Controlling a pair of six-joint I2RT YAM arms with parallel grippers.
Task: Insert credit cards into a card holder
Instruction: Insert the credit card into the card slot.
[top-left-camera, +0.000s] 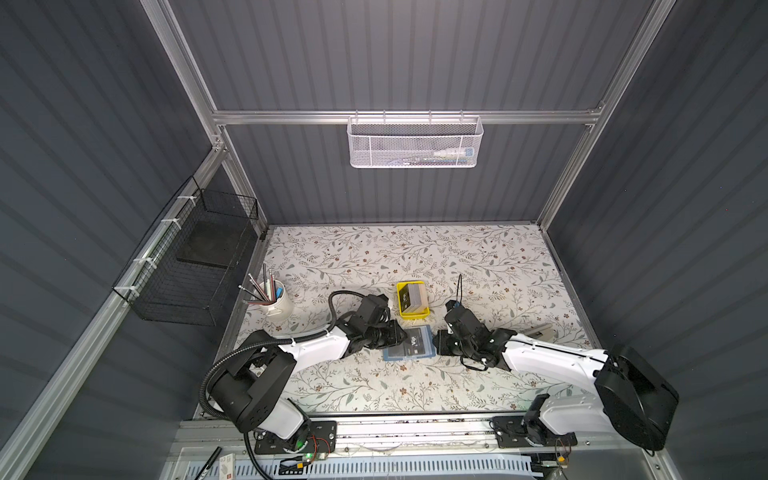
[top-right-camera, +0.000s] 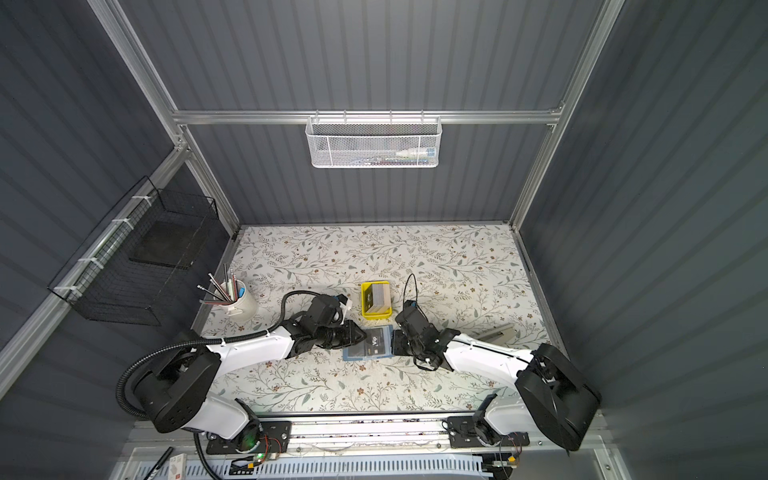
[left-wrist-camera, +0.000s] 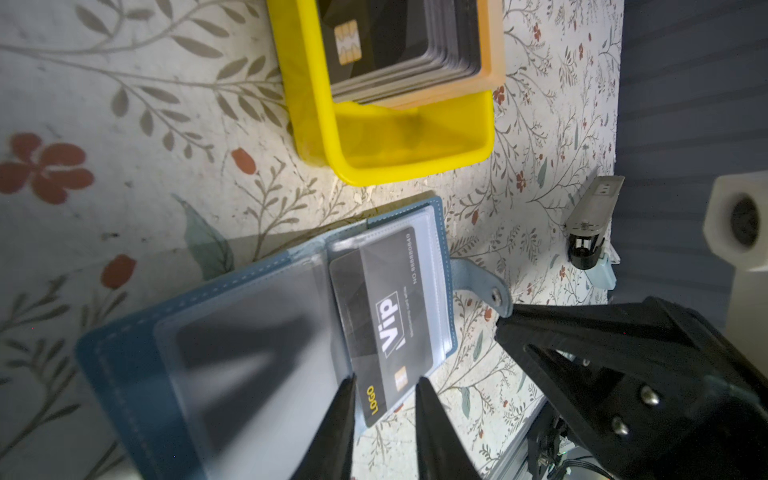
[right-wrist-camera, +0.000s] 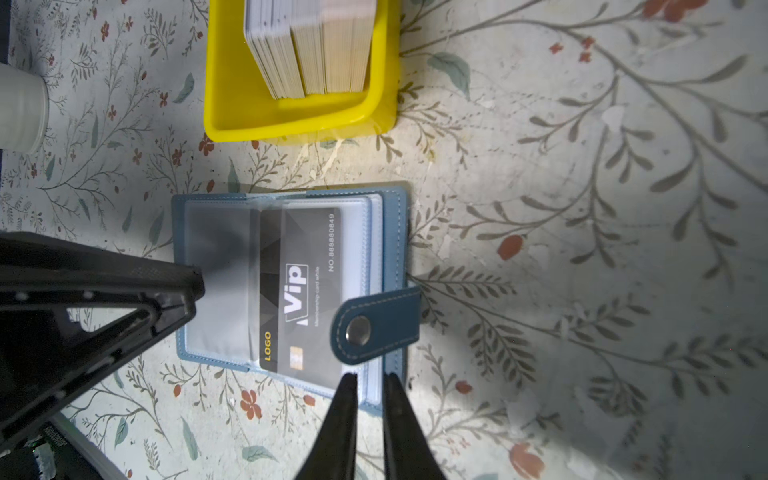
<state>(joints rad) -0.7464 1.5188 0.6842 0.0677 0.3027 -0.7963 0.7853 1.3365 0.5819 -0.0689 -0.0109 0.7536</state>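
The blue card holder (top-left-camera: 395, 353) (top-right-camera: 353, 351) lies open on the table between both grippers. A black VIP credit card (left-wrist-camera: 386, 316) (right-wrist-camera: 299, 282) sits partly in a clear sleeve of its right page, its end sticking out. My left gripper (left-wrist-camera: 385, 379) (top-left-camera: 405, 338) is open, and the card's protruding end shows between its tips. My right gripper (right-wrist-camera: 370, 376) (top-left-camera: 434, 343) has its jaws almost together over the holder's sleeve edge. I cannot tell whether it pinches anything. The snap tab (right-wrist-camera: 374, 324) curls up beside it. More credit cards (top-left-camera: 413, 297) stand in a stack.
The stack stands in a yellow tray (top-left-camera: 411, 315) (right-wrist-camera: 291, 124) just behind the holder. A white cup of pens (top-left-camera: 276, 301) is at the left and a grey device (top-left-camera: 540, 332) at the right. A black wire basket (top-left-camera: 187, 270) hangs on the left wall.
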